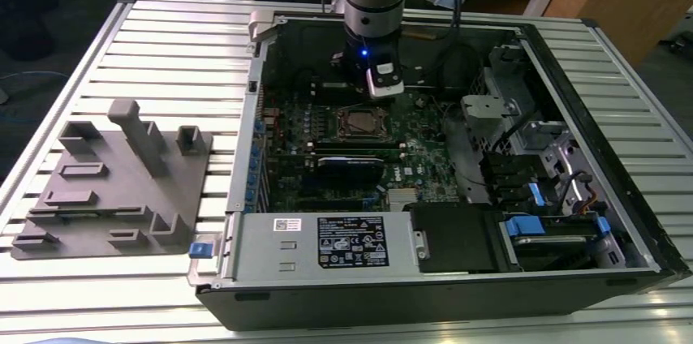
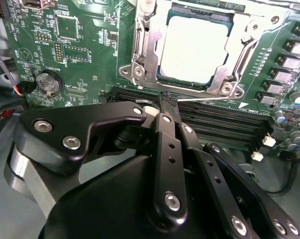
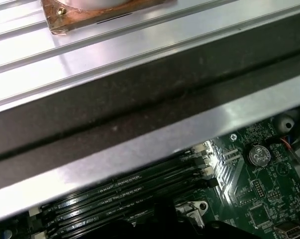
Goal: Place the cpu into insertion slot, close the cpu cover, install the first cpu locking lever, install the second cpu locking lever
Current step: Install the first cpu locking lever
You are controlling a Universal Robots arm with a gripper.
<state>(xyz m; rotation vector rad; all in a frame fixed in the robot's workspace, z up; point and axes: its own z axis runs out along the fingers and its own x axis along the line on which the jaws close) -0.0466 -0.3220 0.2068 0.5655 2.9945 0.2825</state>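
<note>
hovering shut tool (image 2: 168,99) beside seated cpu (image 2: 192,47)

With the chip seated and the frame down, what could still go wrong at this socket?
1. A thin locking lever lies along the socket edge beside the memory slots, right by the shut pincer; a slip there could scrape the slots.
2. The cpu cover lies over the cpu; pushing a lever carelessly might shift it.
3. The arm reaches deep inside the case, so cables nearby could snag.
</note>
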